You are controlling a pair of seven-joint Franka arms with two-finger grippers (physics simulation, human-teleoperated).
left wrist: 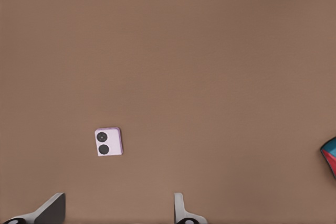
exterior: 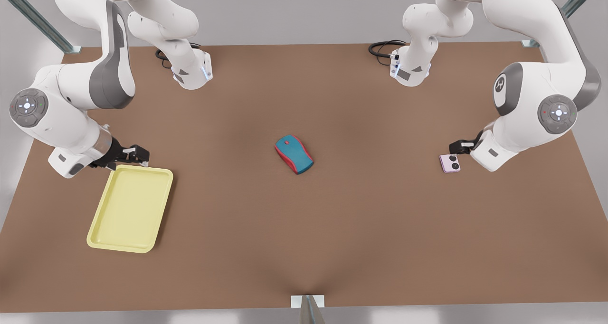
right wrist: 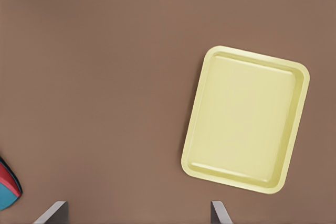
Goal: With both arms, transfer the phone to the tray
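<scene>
The pale pink phone (exterior: 449, 163) lies flat on the brown table at the front view's right, its two black camera circles facing up. My left gripper (exterior: 458, 147) hovers just behind it; in the left wrist view the phone (left wrist: 108, 141) sits a little ahead of the open gripper (left wrist: 118, 216), with nothing between the fingers. The pale yellow tray (exterior: 130, 207) rests empty at the front view's left. My right gripper (exterior: 137, 155) hangs over the tray's far edge. The right wrist view has the tray (right wrist: 247, 119) beyond the widely open gripper (right wrist: 136, 216).
A teal-and-red computer mouse (exterior: 293, 154) lies in the middle of the table between phone and tray, and its edge shows in both wrist views (left wrist: 331, 156) (right wrist: 8, 190). Black cables (exterior: 384, 48) coil by the arm bases at the back.
</scene>
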